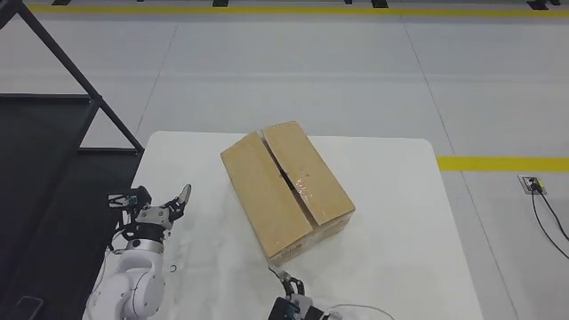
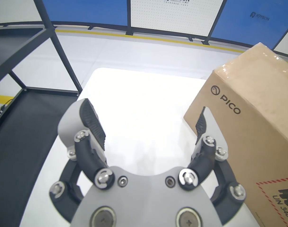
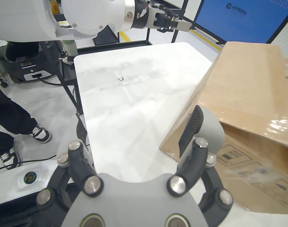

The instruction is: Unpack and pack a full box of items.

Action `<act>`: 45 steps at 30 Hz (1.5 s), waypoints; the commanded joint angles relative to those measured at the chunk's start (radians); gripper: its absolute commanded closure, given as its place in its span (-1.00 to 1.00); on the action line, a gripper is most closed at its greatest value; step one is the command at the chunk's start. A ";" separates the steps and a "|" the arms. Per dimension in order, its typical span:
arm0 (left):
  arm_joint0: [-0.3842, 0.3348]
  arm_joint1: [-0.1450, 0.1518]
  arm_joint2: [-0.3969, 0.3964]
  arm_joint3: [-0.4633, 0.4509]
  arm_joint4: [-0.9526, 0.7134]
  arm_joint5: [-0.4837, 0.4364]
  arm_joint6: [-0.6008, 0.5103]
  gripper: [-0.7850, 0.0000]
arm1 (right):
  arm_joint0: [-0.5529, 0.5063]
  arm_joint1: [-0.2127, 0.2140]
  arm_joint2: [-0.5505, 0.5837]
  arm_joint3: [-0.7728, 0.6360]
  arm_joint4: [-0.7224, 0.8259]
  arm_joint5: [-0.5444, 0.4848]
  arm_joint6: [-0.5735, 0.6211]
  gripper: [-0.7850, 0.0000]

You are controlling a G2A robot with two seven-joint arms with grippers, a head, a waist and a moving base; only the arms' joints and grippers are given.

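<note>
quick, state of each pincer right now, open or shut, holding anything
left pincer: open, holding nothing, beside the box.
right pincer: open, holding nothing, by the box corner.

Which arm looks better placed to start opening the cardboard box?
Probably the right. The right arm's fingers are open just beside the near corner of the closed box; the left arm's fingers, also open, sit farther off, near the side edge of the table.
</note>
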 commanded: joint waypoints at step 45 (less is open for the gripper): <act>-0.022 -0.012 -0.025 0.035 -0.019 -0.022 -0.017 -1.00 | 0.103 -0.085 -0.131 0.219 0.022 0.238 -0.165 -1.00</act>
